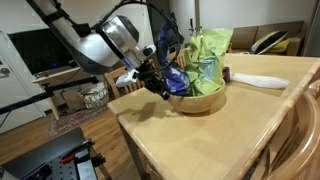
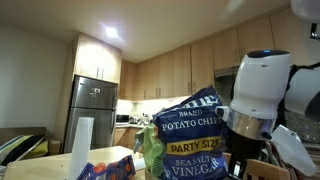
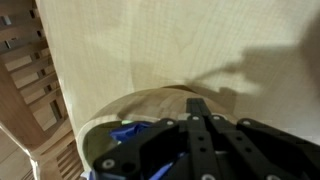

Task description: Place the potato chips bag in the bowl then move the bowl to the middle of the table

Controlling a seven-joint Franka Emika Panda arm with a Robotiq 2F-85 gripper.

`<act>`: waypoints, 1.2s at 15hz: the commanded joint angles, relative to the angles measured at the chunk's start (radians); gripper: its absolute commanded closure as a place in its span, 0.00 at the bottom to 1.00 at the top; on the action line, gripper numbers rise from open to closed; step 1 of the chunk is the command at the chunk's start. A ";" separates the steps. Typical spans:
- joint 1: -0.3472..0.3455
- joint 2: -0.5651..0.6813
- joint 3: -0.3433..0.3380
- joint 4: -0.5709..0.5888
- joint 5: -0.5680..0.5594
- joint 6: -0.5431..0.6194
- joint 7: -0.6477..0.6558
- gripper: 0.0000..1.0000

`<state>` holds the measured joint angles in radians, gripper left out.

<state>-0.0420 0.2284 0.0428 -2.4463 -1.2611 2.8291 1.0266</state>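
Note:
The light-brown wooden bowl [image 1: 203, 101] stands on the pale wooden table [image 1: 190, 140], near its far left part. The dark blue potato chips bag [image 1: 175, 62] stands upright inside the bowl, beside light green bags [image 1: 212, 55]. It fills an exterior view [image 2: 190, 130], where its print reads potato chips, sea salt and vinegar. My gripper [image 1: 166, 90] is at the bowl's left rim with its fingers closed. In the wrist view the fingers [image 3: 200, 106] meet at the bowl's wall [image 3: 150, 102], with blue bag [image 3: 124, 135] showing at lower left.
A flat white object [image 1: 260, 78] lies on the table right of the bowl. Wooden chair backs [image 1: 300, 130] stand at the table's right edge. A white roll [image 2: 80, 148] and a green bag [image 2: 150, 150] show behind the chips bag. The table's edge shows at the wrist view's left [image 3: 45, 70].

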 commanded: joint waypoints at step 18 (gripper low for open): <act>0.036 0.133 0.006 0.216 -0.377 0.026 0.380 1.00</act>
<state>-0.0143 0.3457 0.0461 -2.2756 -1.6069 2.8599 1.3634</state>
